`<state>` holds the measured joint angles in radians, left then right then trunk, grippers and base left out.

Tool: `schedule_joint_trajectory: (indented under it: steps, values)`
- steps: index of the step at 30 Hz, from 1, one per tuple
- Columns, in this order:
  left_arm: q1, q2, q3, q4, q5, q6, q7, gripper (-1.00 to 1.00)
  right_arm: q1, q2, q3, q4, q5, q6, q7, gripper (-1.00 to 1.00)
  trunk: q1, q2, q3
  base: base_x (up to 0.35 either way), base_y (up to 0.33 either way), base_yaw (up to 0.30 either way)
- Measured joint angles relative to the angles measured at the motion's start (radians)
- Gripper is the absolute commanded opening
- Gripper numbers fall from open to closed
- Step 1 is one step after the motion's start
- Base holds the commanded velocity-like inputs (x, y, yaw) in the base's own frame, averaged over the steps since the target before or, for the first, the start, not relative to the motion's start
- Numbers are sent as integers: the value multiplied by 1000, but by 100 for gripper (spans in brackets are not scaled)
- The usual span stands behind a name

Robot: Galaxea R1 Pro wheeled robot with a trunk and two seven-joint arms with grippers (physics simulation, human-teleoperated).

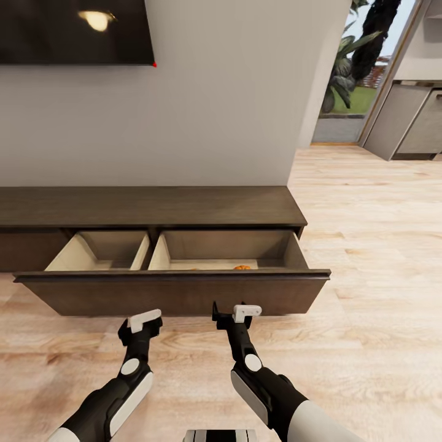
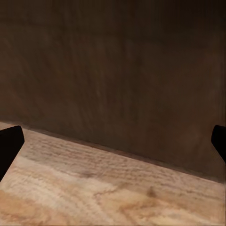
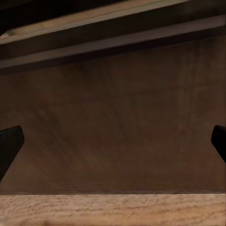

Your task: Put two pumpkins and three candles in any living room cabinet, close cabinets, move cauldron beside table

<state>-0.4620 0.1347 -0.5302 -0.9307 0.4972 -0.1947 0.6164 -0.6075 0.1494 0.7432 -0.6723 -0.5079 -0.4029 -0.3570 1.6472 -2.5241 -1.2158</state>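
The long, low dark-brown wood cabinet (image 1: 153, 209) stands against the grey wall (image 1: 221, 110) below a black wall-mounted screen (image 1: 73, 31), with its wide drawer (image 1: 178, 294) pulled out over the pale wood floor (image 1: 368, 245) to expose two pale compartments. At the left, the left gripper (image 1: 142, 324) hovers just before the drawer front with its black fingers (image 2: 9, 146) spread wide and holding nothing; beside it, the right gripper (image 1: 236, 313) sits close to the same front, fingers (image 3: 9, 146) likewise wide and empty. In the right-hand compartment, the top of a small bright-orange pumpkin (image 1: 242, 267) shows above the drawer front, near the front wall.
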Motion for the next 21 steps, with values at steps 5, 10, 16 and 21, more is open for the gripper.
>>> schedule_joint_trajectory:
  steps: [5,10,16,21]
  values:
    - [0,1,7,-1,1,-1,-3,100,0,0,0,0,0,0,0,100,0,0,0,235,0,0]
    - [0,1,13,-5,2,-6,3,100,0,0,0,0,0,0,0,100,0,0,0,102,0,0]
    - [0,1,18,-2,2,-9,5,100,0,0,0,1,-1,0,0,100,0,0,0,260,0,0]
    - [0,0,21,-3,2,-13,8,100,0,0,0,1,2,1,-1,100,0,0,0,166,23,0]
